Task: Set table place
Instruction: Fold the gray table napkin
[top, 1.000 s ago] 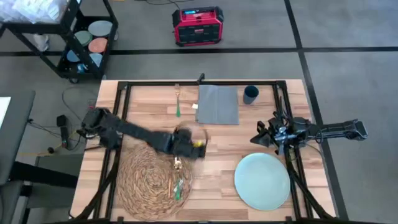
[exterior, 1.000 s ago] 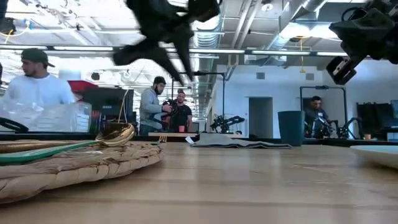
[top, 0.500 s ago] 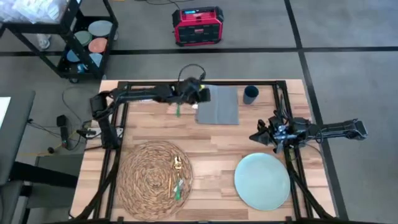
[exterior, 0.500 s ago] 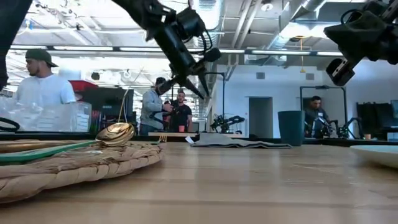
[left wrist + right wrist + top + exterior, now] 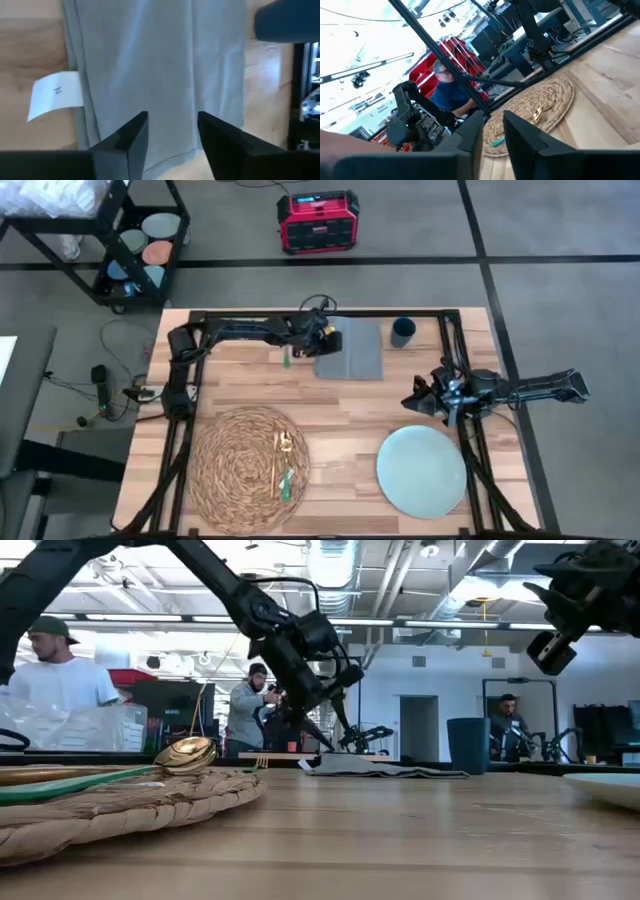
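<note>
Directly beneath left end effector [image 5: 171, 131] (open): napkin [image 5: 160, 65].

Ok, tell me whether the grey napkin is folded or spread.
Folded: the napkin lies flat as a neat rectangle with layered edges along one side, under the open left pincer.

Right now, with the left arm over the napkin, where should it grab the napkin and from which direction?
Take the napkin at its left edge, beside the white tag, coming straight down. It lies flat on the table, so only a pinched-up edge gives a hold. The left gripper hangs there, jaws open. The cup stands clear on the far side.
</note>
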Controlling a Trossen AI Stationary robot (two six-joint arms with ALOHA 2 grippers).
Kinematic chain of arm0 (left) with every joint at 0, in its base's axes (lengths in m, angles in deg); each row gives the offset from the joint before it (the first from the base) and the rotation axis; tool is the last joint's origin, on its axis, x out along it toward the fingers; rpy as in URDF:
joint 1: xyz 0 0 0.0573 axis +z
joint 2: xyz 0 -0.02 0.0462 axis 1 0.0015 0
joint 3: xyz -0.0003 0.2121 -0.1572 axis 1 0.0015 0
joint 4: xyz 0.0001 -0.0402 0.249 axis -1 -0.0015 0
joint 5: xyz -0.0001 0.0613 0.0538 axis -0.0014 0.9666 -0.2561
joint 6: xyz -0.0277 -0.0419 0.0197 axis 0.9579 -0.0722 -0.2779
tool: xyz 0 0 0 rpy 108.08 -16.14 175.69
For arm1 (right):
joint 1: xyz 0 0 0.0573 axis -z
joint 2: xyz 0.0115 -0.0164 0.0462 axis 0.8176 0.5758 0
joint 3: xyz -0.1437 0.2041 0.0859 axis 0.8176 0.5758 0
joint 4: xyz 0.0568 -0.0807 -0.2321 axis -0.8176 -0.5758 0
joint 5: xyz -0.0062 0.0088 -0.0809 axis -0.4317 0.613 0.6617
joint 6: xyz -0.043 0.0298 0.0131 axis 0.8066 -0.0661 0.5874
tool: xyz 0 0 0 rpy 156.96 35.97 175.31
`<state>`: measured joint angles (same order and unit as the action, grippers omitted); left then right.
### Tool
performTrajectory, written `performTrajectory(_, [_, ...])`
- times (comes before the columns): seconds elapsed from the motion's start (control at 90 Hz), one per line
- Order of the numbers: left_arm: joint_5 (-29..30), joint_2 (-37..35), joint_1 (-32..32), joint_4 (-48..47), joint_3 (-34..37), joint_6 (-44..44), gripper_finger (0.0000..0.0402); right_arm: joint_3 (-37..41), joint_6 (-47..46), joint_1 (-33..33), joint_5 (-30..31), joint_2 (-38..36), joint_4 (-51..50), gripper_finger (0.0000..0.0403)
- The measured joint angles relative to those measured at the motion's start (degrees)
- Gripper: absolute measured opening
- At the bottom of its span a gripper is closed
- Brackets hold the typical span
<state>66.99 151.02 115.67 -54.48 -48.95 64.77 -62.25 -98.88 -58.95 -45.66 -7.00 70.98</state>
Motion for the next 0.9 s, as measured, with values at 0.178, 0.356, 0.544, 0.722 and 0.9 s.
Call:
performTrajectory(0.178, [0.7, 0.0, 1.1, -5.9, 0.0, 0.8, 0.0177, 0.0, 0.0, 0.0, 0.0, 0.0, 0.1, 0.0099])
performTrajectory(0.356, [2.3, 0.1, 2.1, -8.5, 0.1, 0.0, 0.0177, 0.0, 0.0, 0.0, -0.1, 0.0, 0.4, 0.0103])
performTrajectory(0.544, [1.5, 1.2, 3.0, -9.0, 0.0, 0.9, 0.0177, 0.0, 0.0, 0.0, -0.3, 0.0, 1.1, 0.0103])
performTrajectory(0.722, [-1.3, 3.7, 2.3, -7.4, 0.0, 2.0, 0.0176, 0.0, 0.2, 0.0, -0.5, 0.0, 1.7, 0.0103])
performTrajectory(0.9, [-1.1, 4.4, 1.6, -4.4, -0.1, 4.7, 0.0176, 0.0, 0.2, 0.0, -0.5, 0.0, 1.7, 0.0103])
